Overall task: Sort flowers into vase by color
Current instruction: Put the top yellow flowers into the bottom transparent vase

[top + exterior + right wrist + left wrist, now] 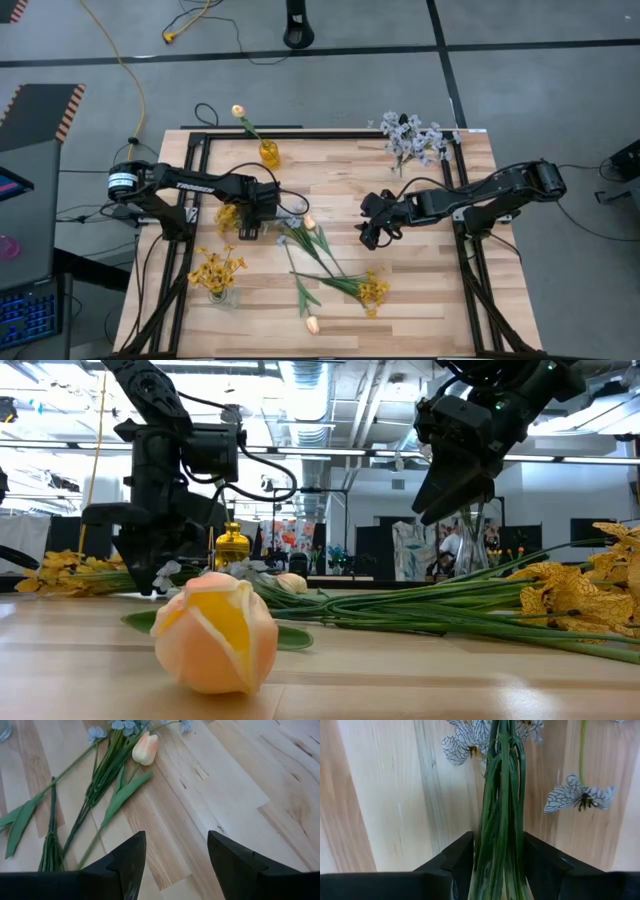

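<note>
Left end effector [502, 870] clamped yellow sprig [501, 795] at stem base, probably for upright vase insertion; right end effector [176, 855] part open, empty, over table [240, 780].

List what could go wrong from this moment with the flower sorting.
1. The left gripper is shut on a bunch of green stems whose yellow blossoms still lie on the table; lifting may drag or shed a stem.
2. The loose flowers lie crossed in one pile, so one pull may tangle others.
3. The right gripper hangs open above that pile, near the left arm; the arms could crowd each other.
</note>
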Controlling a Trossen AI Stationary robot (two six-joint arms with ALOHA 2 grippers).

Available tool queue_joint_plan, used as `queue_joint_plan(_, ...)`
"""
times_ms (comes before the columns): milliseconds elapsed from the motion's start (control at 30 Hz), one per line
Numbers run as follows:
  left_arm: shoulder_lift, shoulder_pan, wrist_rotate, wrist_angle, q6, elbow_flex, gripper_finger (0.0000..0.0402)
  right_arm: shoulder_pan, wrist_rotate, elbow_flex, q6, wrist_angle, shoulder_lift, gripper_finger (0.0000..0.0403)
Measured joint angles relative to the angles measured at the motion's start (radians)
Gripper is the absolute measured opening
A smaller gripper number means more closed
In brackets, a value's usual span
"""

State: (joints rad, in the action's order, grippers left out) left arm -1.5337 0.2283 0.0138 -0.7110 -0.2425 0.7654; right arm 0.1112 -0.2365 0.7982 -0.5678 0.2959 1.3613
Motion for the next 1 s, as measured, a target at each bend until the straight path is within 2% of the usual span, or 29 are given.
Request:
queue_joint_plan(100, 0.000, 0.000, -0.003, -0.017, 0.000, 0.000, 0.0122, 0.000, 0.000, 0.000, 0.000, -0.009, 0.000, 0.0240)
queue_joint_plan(300, 0.000, 0.000, -0.029, -0.057, 0.030, 0.003, 0.0059, 0.000, 0.000, 0.000, 0.001, -0.057, 0.000, 0.0240)
queue_joint_plan(467, 0.000, 0.000, -0.048, -0.128, 0.037, 0.054, 0.0011, 0.000, 0.000, 0.000, 0.018, -0.097, 0.000, 0.0240)
queue_joint_plan(767, 0.000, 0.000, -0.083, -0.186, -0.008, 0.213, 0.0018, 0.000, -0.006, 0.000, 0.130, -0.190, 0.000, 0.0240)
queue_joint_plan(1000, 0.000, 0.000, -0.082, -0.191, -0.034, 0.339, 0.0019, 0.000, -0.087, 0.000, 0.300, -0.308, 0.000, 0.0240)
